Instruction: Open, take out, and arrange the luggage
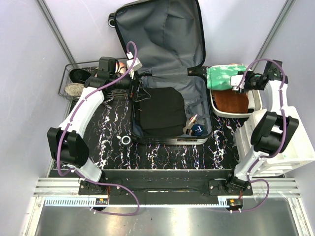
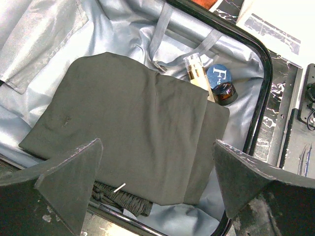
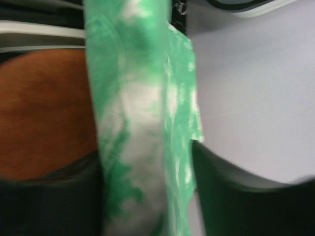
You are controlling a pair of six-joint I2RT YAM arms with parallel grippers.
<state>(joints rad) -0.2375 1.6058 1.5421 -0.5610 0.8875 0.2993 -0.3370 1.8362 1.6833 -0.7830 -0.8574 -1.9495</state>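
The luggage (image 1: pixel 162 44) is lying open on the counter (image 1: pixel 113 132), the left pincer (image 2: pixel 157 147) is hovering wide open over the black garment (image 2: pixel 128 123) inside it, and the right pincer (image 3: pixel 145 150) is straddling a green-and-white cloth (image 3: pixel 138 98) over a white bin (image 1: pixel 256 101), though blur is hiding whether it is gripping.

In the blurred right wrist view the green-and-white cloth (image 3: pixel 138 73) runs off top and bottom; whether the right gripper (image 3: pixel 144 150) clamps it cannot be told.
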